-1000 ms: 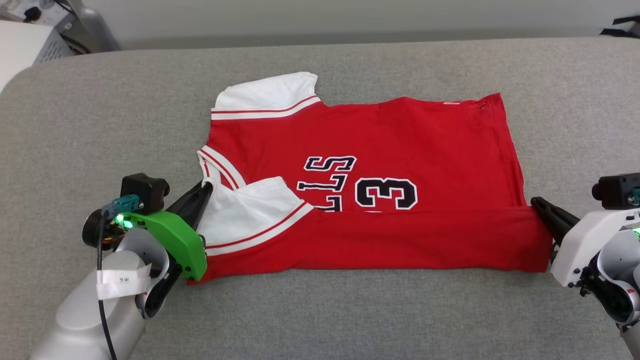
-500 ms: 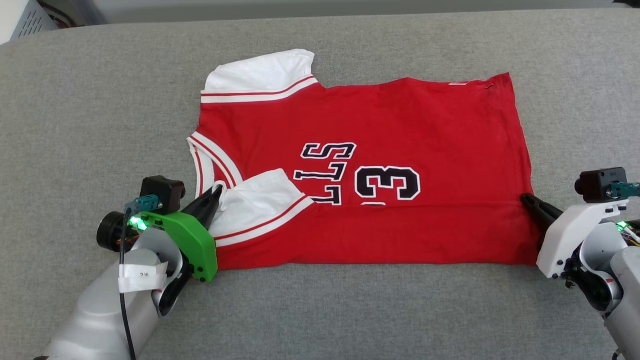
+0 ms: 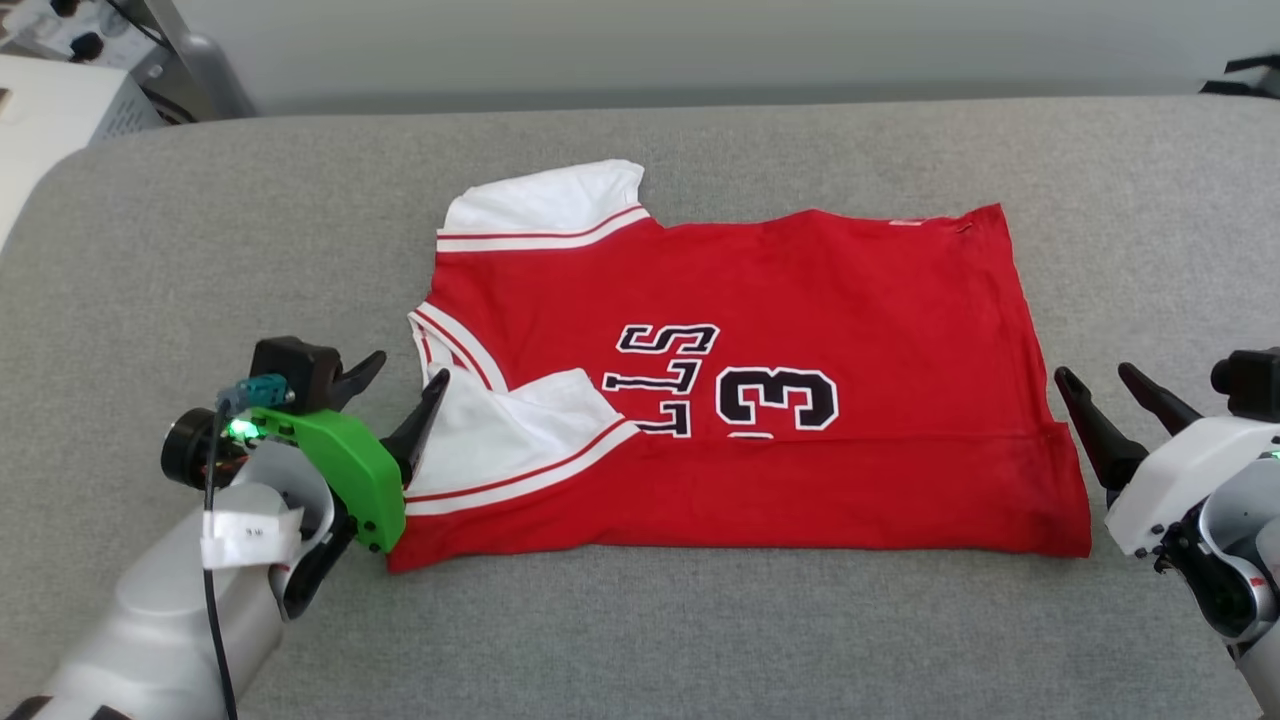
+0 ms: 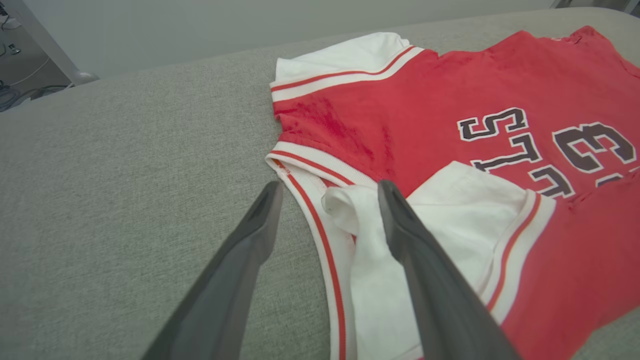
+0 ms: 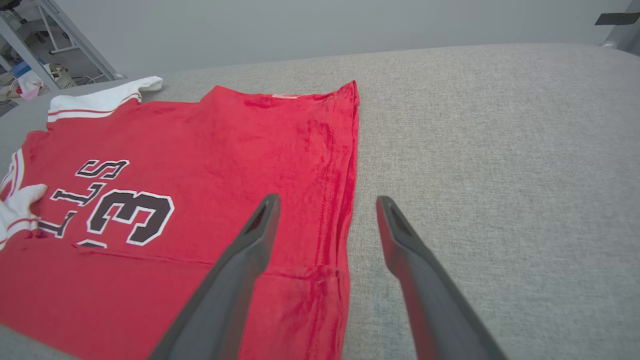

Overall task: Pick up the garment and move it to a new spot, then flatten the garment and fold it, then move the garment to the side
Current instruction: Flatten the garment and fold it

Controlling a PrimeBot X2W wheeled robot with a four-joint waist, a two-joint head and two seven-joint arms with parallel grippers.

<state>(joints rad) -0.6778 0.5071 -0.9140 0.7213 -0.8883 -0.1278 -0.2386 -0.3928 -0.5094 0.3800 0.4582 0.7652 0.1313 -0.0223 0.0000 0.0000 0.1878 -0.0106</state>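
The garment [image 3: 800,300] is a red jersey with white striped sleeves and black lettering, lying flat on the grey padded table [image 3: 700,640]. Its near long edge is folded over the chest, covering part of the number. My left gripper [image 3: 405,375] is open at the collar end, one finger over the folded white sleeve [image 4: 465,210], nothing gripped. In the left wrist view the left gripper [image 4: 327,192] straddles the striped collar edge. My right gripper [image 3: 1095,378] is open at the hem end, just off the cloth. The right wrist view has the right gripper [image 5: 325,202] spanning the hem edge of the garment [image 5: 225,150].
Grey fabric stretches on all sides of the jersey, with wide room at the near edge and to the left [image 4: 125,165]. A white cabinet [image 3: 60,110] and a metal stand [image 3: 200,70] are beyond the far left corner.
Both grippers have opened and let go of the folded edge, which now lies on the jersey. The head camera shifted between frames, so the whole picture moved.
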